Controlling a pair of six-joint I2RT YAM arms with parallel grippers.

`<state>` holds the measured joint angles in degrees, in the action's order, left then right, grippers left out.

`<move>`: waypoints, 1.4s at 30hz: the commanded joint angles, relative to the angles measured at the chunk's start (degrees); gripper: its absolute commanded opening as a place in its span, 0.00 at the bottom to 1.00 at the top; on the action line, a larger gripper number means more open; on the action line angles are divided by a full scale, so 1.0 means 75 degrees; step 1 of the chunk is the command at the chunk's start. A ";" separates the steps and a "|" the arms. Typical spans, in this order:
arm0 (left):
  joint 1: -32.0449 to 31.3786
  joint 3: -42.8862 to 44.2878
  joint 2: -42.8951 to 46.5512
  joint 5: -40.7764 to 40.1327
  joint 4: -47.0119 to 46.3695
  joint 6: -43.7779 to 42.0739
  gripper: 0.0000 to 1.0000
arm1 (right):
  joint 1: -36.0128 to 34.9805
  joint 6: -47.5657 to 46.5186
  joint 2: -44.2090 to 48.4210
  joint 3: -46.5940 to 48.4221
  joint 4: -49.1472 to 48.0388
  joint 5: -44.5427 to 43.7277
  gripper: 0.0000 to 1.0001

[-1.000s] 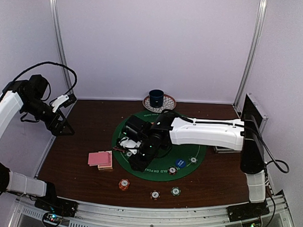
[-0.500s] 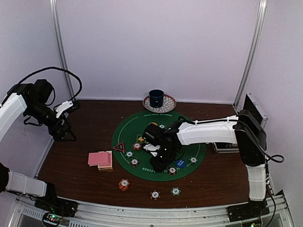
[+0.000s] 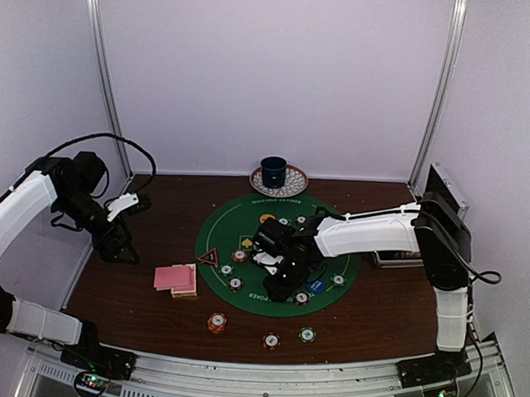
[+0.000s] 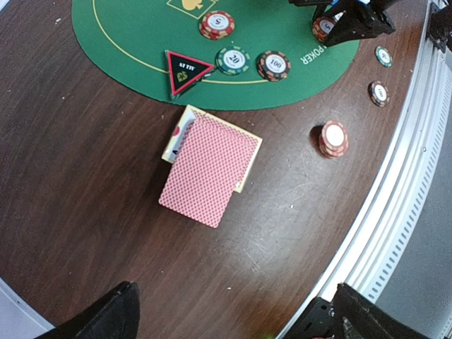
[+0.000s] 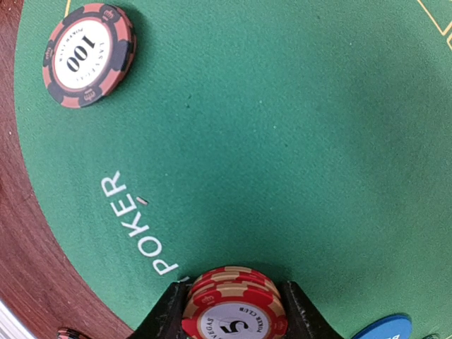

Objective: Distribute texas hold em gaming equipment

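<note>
Red chip stack (image 5: 233, 314) on green mat (image 5: 282, 141) near 6 o'clock rim, clamped between right gripper (image 5: 232, 288) fingers. Pink-backed cards (image 4: 208, 169) off mat at 8 o'clock. Left gripper (image 4: 233, 300) at cards' 10 o'clock, spread wide, empty.

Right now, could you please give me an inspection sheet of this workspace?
Surface: brown wooden table with round green mat.
Job's things: pink-backed cards on the wood beside the mat; triangle marker and chips on it; three more chips near the front edge.
Clutter: blue cup on a saucer.
Claws: left claw open above the wood; right claw shut on a red chip stack.
Cables: black loop over the left arm.
Surroundings: white walls, metal posts.
</note>
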<state>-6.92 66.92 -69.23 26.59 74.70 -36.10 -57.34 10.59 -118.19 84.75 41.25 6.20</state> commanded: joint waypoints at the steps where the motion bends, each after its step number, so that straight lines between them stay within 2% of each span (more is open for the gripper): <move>1: -0.0154 -0.0239 -0.0167 -0.0223 -0.0451 -0.0146 0.98 | 0.0145 0.0114 0.0162 -0.0212 0.0172 -0.0275 0.15; 15: -0.0504 -0.0847 -0.1031 -0.0602 -0.1302 -0.0457 0.98 | 0.0157 0.0223 0.0321 -0.0335 0.0466 -0.0401 0.18; 17: -0.0566 -0.0948 -0.1068 -0.0630 -0.1445 -0.0492 0.97 | 0.0157 0.0229 0.0246 -0.0274 0.0513 -0.0378 0.26; 22: -0.0822 -0.1247 -0.1179 -0.0925 -0.1724 -0.0647 0.98 | 0.0157 0.0263 0.0297 -0.0188 0.0597 -0.0518 0.62; 26: -0.0859 -0.1281 -0.1372 -0.1020 -0.1949 -0.0715 0.98 | 0.0157 0.0309 0.0582 -0.0119 0.0656 -0.0663 0.78; 35: -0.1250 -0.1562 -0.1625 -0.1330 -0.2613 -0.1068 0.98 | 0.0157 0.0676 0.1365 0.0571 0.0938 -0.1016 0.99; 42: -0.1734 -0.1920 -0.1822 -0.1996 -0.3506 -0.1372 0.98 | 0.0157 0.1021 0.1891 0.0760 0.0763 -0.1022 1.00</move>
<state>-18.55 53.76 -81.76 15.05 54.06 -43.83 -56.47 15.94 -107.04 89.45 47.07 0.21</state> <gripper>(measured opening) 0.975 0.995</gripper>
